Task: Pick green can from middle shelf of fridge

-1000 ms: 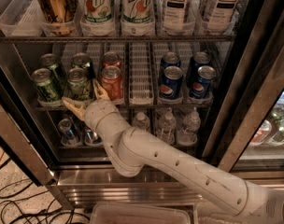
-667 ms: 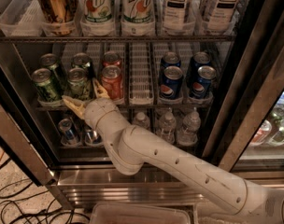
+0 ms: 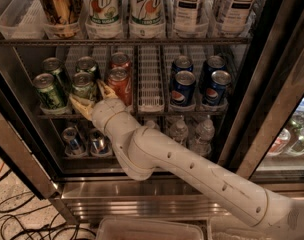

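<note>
The green can (image 3: 84,85) is standing upright on the middle shelf (image 3: 151,84) of the fridge (image 3: 142,196), with its long axis vertical and its top pointing up. A red can (image 3: 121,84) is sitting just beside it at 3 o'clock. The gripper (image 3: 90,98) is at its 6 o'clock, fingers closing in on both sides. I am judging the reach done; gripping and lifting are remaining.
</note>
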Tool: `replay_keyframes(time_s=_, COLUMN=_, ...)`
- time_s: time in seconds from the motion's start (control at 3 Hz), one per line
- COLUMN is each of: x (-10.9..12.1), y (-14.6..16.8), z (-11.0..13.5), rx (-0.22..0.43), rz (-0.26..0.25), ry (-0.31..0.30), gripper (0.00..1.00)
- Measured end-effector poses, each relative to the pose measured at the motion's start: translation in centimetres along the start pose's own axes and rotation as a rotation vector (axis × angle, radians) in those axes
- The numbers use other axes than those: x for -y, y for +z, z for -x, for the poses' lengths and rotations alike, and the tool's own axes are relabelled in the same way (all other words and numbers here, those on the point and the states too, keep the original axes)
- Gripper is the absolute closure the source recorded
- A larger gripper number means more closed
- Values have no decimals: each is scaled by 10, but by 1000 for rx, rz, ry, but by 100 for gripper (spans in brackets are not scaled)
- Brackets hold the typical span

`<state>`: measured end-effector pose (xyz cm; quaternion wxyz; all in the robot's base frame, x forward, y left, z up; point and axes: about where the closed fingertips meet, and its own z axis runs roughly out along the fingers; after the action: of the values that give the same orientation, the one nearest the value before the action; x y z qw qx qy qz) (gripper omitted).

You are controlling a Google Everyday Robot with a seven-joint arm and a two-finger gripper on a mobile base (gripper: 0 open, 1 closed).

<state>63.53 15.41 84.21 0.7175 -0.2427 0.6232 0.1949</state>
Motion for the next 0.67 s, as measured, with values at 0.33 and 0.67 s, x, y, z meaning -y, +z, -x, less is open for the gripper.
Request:
replay_keyframes(time_s=0.33, x=0, y=0, z=0, rx=0, rz=0, ry=0, gripper=69)
replay_keyframes(time_s=0.67, x=0, y=0, z=0, rx=0, rz=0, ry=0, gripper=92)
